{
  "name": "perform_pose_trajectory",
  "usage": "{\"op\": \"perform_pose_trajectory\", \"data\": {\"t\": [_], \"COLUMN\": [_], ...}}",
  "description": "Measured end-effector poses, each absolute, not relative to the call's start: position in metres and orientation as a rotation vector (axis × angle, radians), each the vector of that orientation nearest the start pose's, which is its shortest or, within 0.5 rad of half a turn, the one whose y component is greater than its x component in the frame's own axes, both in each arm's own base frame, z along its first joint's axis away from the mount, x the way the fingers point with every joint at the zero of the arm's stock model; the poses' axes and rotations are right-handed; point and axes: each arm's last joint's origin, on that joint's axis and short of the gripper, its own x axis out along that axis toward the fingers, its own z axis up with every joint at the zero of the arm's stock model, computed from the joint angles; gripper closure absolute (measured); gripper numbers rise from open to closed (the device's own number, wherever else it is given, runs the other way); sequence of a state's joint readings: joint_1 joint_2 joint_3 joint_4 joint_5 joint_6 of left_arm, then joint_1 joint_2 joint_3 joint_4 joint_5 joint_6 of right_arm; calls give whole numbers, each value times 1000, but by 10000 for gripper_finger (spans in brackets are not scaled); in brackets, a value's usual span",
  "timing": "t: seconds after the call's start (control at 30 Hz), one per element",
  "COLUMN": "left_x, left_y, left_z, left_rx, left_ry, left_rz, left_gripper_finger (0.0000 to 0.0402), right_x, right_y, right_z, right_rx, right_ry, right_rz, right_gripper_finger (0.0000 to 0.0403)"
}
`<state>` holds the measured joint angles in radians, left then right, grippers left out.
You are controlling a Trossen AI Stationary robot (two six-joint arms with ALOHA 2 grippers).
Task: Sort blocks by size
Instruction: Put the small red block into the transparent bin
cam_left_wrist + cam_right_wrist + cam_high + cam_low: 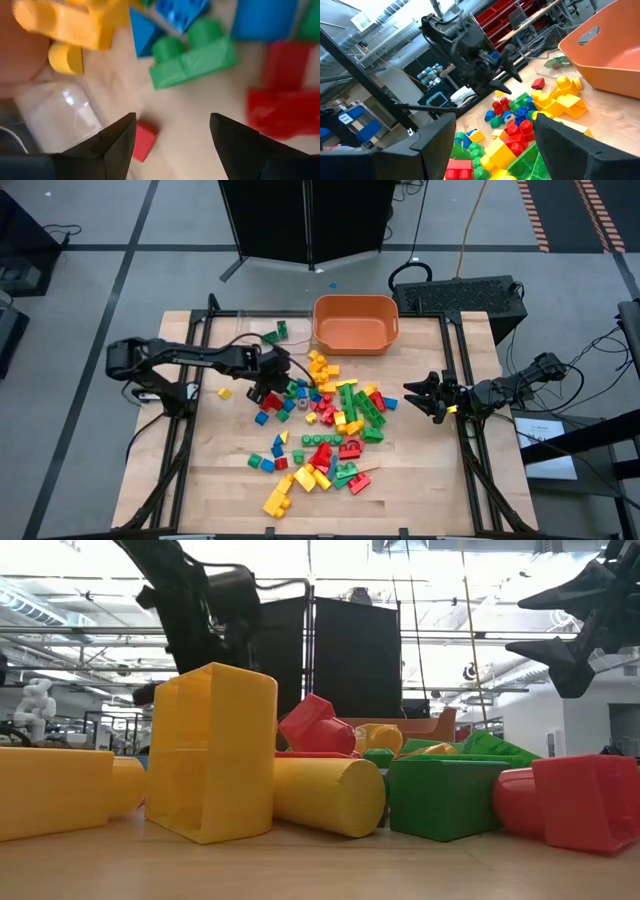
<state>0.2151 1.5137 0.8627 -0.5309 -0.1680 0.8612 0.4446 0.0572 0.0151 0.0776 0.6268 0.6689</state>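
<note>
Hovering low over the far-left fringe of the blocks (325, 425), on the side toward the orange tub (356, 323), the left gripper (268, 385) has its jaws apart with nothing between them. A small red cube (144, 141) lies just beside one fingertip (125, 131). If the gripper comes down as it stands, I judge that finger could land on the cube's edge and flick it aside, or the jaws could also rake in the green brick (195, 55) nearby — the pieces lie crowded here. The right gripper (432, 397) waits at the pile's far side from the left one, jaws wide and empty.

Only the left wrist view shows the cube's offset from the finger and a clear plastic tray (60, 112) beside it — the high view alone shows the whole spread of blocks below the tub.
</note>
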Motion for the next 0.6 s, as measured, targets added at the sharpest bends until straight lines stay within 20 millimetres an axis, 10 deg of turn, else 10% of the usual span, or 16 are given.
{"op": "perform_pose_trajectory", "data": {"t": [0.6], "left_x": [271], "left_y": [77], "left_z": [162], "left_rx": [914], "left_ry": [1345], "left_rz": [-203], "left_gripper_finger": [146], "right_x": [93], "right_y": [26], "right_z": [171], "right_rx": [684], "right_ry": [-89], "right_rz": [-161], "right_gripper_finger": [142]}}
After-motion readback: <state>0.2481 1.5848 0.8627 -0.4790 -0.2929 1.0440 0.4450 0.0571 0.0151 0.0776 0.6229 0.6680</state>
